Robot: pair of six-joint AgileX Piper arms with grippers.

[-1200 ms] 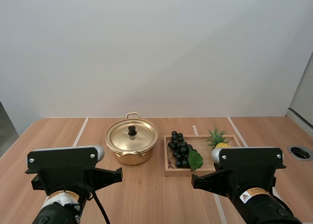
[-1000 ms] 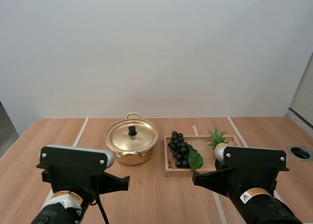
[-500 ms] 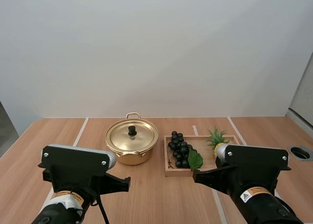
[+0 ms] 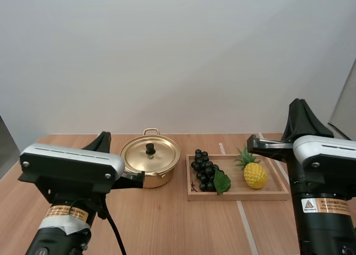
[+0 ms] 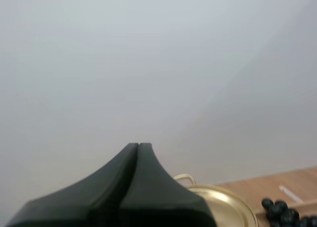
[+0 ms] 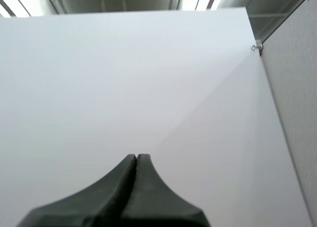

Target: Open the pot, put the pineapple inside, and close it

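Both my hands are clenched on nothing: the left hand (image 5: 138, 146) and the right hand (image 6: 136, 157) each show their two fingers pressed together as one dark wedge, raised well above the tabletop (image 4: 178, 227). The pot (image 4: 150, 167) stands on the left half, its lid (image 4: 151, 155) on and its black knob (image 4: 150, 148) upright at the centre. From my left wrist the pot lies ahead, below and a little to the right of the fingertips. The pineapple (image 4: 255, 175) rests at the right end of the wooden tray (image 4: 239, 195), apart from the grapes (image 4: 204, 171). Its long axis runs away from me, crown toward the far side and slightly left; whether it stands or leans I cannot tell. My left arm is nearer the pot and my right arm nearer the pineapple. I judge that the lid falls to the left hand, which must tip down and open over the knob.
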